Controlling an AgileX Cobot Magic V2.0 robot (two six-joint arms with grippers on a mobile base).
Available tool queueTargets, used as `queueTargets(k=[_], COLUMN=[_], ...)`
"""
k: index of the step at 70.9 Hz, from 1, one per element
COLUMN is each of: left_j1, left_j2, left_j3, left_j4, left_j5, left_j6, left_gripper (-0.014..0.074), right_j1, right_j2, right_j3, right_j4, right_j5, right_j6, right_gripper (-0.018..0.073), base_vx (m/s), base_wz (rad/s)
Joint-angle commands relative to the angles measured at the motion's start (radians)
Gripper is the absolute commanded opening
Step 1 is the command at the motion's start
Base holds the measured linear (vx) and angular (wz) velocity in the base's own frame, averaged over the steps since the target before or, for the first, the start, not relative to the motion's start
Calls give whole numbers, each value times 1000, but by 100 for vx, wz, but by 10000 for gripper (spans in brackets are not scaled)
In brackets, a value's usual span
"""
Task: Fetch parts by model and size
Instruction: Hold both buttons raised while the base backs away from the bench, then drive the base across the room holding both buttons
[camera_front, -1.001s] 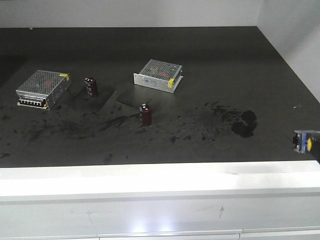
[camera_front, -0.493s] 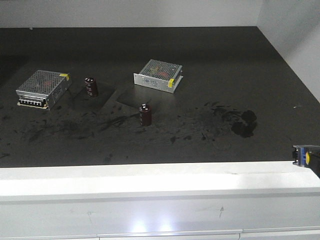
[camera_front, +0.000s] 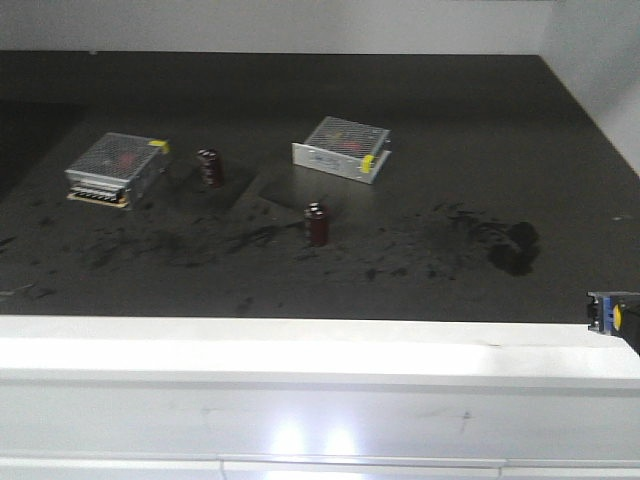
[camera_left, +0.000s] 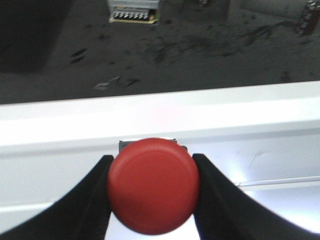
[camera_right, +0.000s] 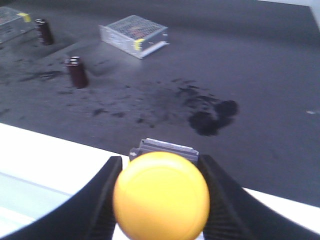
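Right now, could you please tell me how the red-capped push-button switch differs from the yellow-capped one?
Colour: the red-capped switch has a red mushroom head; the yellow-capped switch has a yellow one. Holder: the red-capped switch sits in the left gripper, the yellow-capped switch in the right gripper. Visibility: the front view catches only the yellow-capped switch, at its right edge, not the red-capped switch. Both have round caps clamped between black fingers.

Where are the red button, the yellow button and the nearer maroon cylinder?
red button (camera_left: 153, 186), left wrist view, cap centre.
yellow button (camera_right: 161, 196), right wrist view, cap centre.
nearer maroon cylinder (camera_front: 317, 225), front view, side wall.
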Motion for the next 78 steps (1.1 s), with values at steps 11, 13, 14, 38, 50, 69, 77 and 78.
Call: queueTargets(k=[11,13,14,38,50,69,77,78], left_j1=[-2,-2,-2,-2,-2,-2,-2,-2], left_j2=[11,11,11,11,11,11,11,11], left_j3=[-27,-27,-27,-27,-27,-27,-27,-27], left_j4=[2,2,2,2,2,2,2,2], left_j5=[-67,-67,-67,-67,-67,-67,-67,-67], left_j6=[0,0,0,0,0,0,0,0], left_gripper=[-6,-6,-6,-6,-6,-6,-6,-6], right_j1=[-3,-3,-3,-3,-3,-3,-3,-3], right_j2=[4,4,4,4,4,4,4,4], right_j3=[-29,-29,-29,-29,-29,-29,-29,-29], right_j4=[-7,-7,-7,-7,-7,-7,-7,-7], right_j5=[-77,-77,-77,-77,-77,-77,-77,-77], right_j6=[-10,-10,-10,-10,-10,-10,-10,-10], right_gripper=[-8,-8,-8,-8,-8,-8,-8,-8], base_vx=[-10,-13,-13,-16,-17,-15,-11,-9], base_wz=[53,65,67,65,63,63,68,75])
